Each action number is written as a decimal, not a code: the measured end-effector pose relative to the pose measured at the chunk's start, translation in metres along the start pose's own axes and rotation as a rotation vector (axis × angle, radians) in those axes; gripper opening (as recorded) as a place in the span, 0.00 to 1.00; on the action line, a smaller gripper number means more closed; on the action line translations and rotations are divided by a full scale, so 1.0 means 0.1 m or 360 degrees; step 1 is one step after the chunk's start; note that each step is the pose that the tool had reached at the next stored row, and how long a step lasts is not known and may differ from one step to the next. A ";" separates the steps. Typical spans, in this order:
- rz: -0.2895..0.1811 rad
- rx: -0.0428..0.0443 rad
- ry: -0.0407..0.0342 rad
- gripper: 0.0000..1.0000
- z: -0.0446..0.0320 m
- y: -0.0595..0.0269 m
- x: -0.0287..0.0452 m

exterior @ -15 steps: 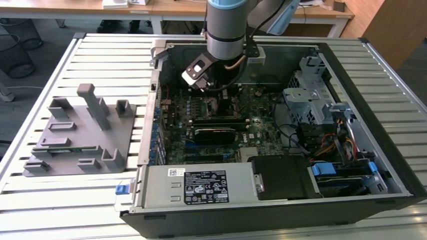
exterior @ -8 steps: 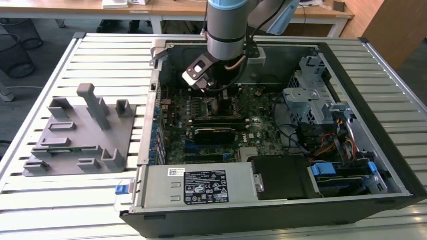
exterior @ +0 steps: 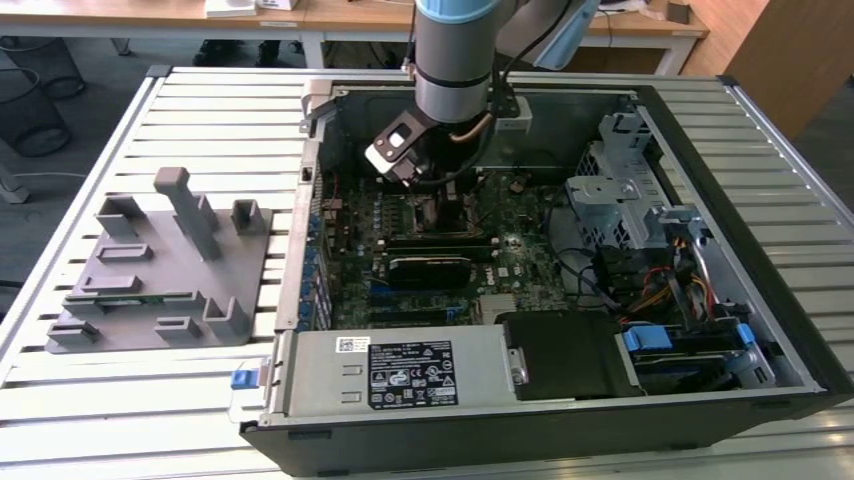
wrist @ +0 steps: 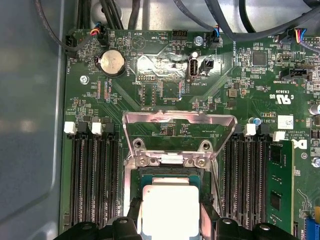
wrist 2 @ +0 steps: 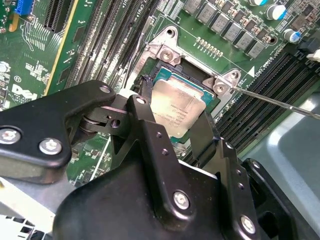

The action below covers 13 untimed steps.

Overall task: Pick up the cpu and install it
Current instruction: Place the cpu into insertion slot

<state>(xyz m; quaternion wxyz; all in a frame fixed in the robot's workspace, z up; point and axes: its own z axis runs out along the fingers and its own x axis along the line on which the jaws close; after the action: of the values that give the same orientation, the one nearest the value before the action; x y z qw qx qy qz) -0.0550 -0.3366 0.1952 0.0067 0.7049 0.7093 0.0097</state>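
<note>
Clamps the cpu (wrist 2: 176, 111) with the gripper (wrist 2: 175, 106), black fingers (wrist 2: 150, 135) closed only to the chip's width, one against each of two opposite edges. Holds it flat, silvery top up, low inside the square socket (wrist 2: 156, 69) on the green motherboard (wrist 2: 30, 60); cannot tell whether fully seated. Shows the same hold in the first wrist view, with the cpu (wrist: 170, 207) pinched by the gripper (wrist: 170, 225) within the socket opening. Sits just beside the silver load plate (wrist: 180, 120), swung up and open off the socket. Clears a thin retention lever (wrist 2: 280, 102) slanting away from one socket corner, not touching the fingers. Works between rows of black memory slots (wrist: 92, 175) on both sides of the socket, near but apart from the fingers. Puts the gripper (exterior: 434, 190) in the upper middle of the exterior view, hanging straight down from the arm (exterior: 461, 60) into the open computer case (exterior: 534, 440). Stands well apart from the grey fixture (exterior: 147, 270) at the exterior view's left on the slatted table (exterior: 134, 420).
</note>
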 end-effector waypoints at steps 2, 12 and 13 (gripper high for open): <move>0.0000 0.0000 0.0000 0.54 0.006 0.003 0.000; 0.0002 0.0000 0.0000 0.54 0.034 0.003 0.000; 0.0002 0.0000 0.0000 0.54 0.034 0.003 0.000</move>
<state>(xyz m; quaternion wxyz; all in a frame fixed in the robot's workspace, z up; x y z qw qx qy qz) -0.0546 -0.3366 0.1917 0.0067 0.7052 0.7089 0.0097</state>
